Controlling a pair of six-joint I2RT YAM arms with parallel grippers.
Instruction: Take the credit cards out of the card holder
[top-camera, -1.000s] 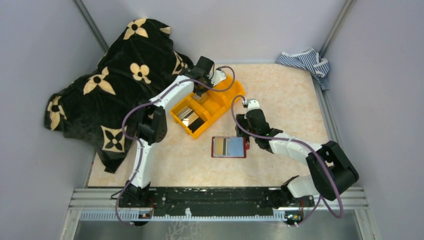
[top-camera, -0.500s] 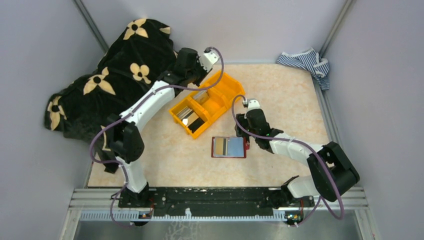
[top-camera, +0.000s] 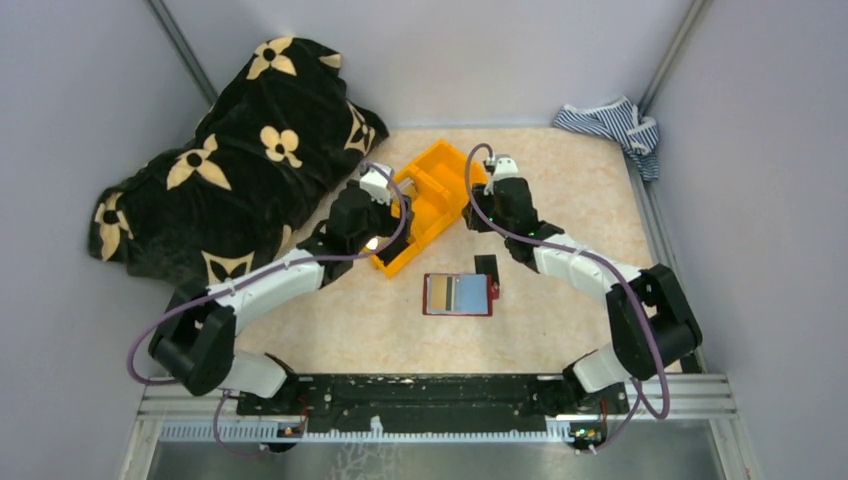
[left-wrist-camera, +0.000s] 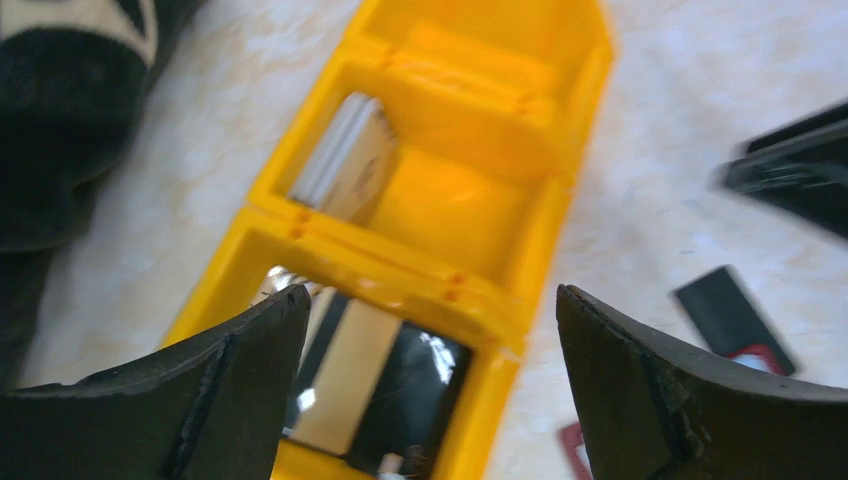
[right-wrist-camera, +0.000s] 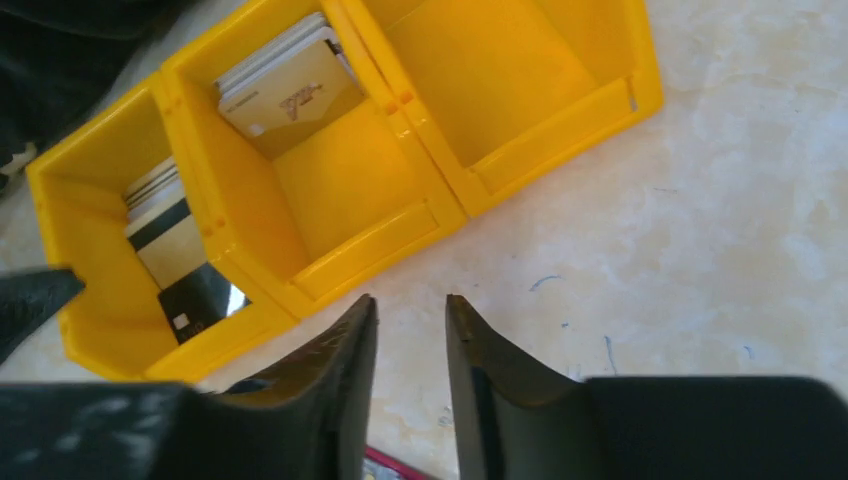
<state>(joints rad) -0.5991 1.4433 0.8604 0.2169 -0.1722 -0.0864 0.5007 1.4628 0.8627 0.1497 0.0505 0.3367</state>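
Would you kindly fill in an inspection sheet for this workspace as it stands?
Surface: beige marbled table, faint pen marks.
Job's things: card holder lies open and flat; one dark card on the table just beyond it; more cards in two compartments of the orange bin.
Clutter: black flower-print blanket; striped cloth.
Pincers: left pincer wide open, empty, above the bin; right pincer narrowly apart, empty.
Cables: purple cables loop along both arms.
Surroundings: grey walls; mounting rail at near edge.
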